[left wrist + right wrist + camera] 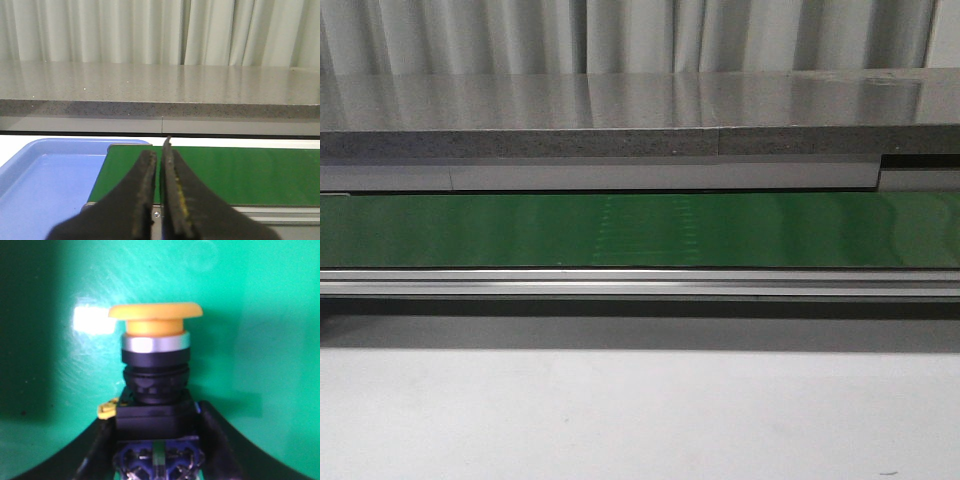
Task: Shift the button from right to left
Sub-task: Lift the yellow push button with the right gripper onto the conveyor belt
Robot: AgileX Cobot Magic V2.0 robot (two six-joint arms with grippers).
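Observation:
The button [155,320] has a yellow-orange cap, a silver ring and a black body with blue and green parts at its base. It shows only in the right wrist view, over a green surface [260,340]. My right gripper [156,411] is shut on the button, one finger on each side of its black body. My left gripper [158,150] is shut and empty, above the end of the green conveyor belt [240,175] and beside a blue tray [45,185]. Neither gripper nor the button shows in the front view.
The green belt [640,230] runs across the front view, with a metal rail [640,283] along its near side. A grey speckled counter [620,105] and pale curtains [150,30] lie behind. White tabletop [640,410] lies in front.

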